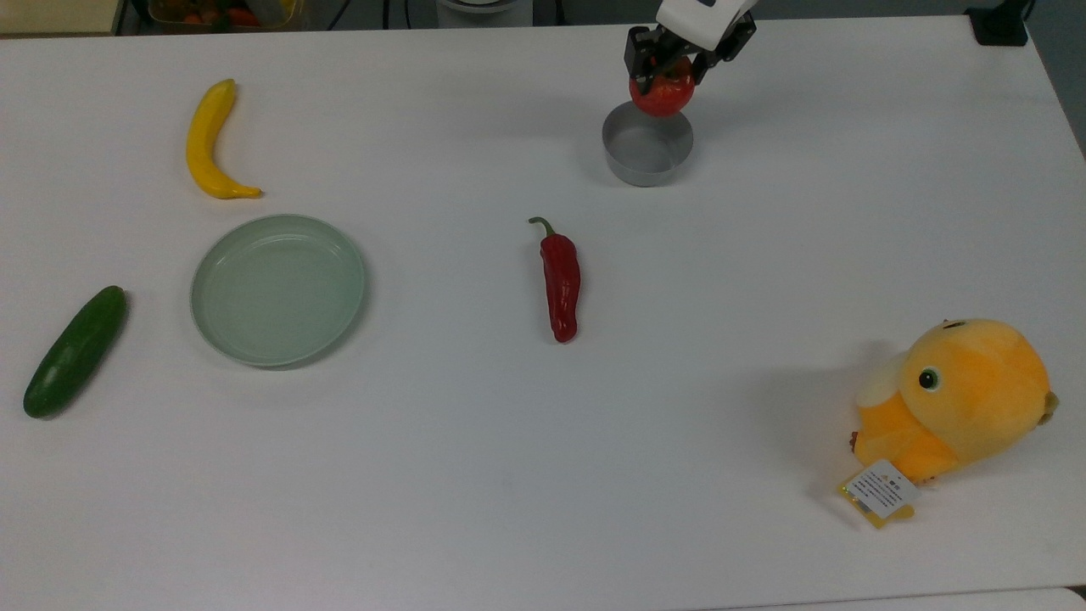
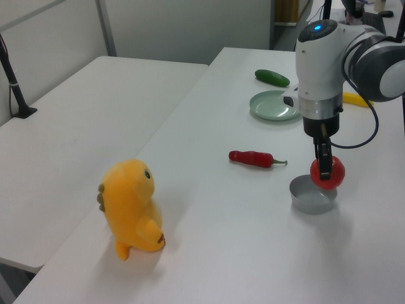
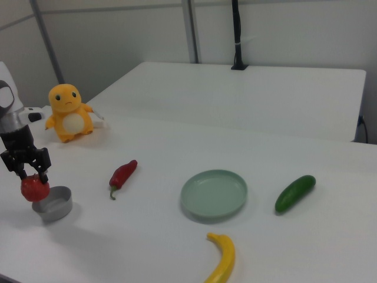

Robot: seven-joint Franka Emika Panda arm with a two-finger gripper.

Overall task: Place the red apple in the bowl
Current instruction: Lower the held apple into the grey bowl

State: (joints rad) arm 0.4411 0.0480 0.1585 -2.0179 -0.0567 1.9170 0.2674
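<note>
My gripper is shut on the red apple and holds it in the air. The grey bowl stands on the white table just below. In the top view the apple overlaps the bowl's far rim. The left view puts the apple over the bowl's right rim, and the right view puts it over the left rim. The apple hangs above the rim and is not inside the bowl.
A dark-red chili pepper lies mid-table. A pale green plate, a banana and a cucumber sit toward the top view's left. An orange plush toy sits at the top view's lower right.
</note>
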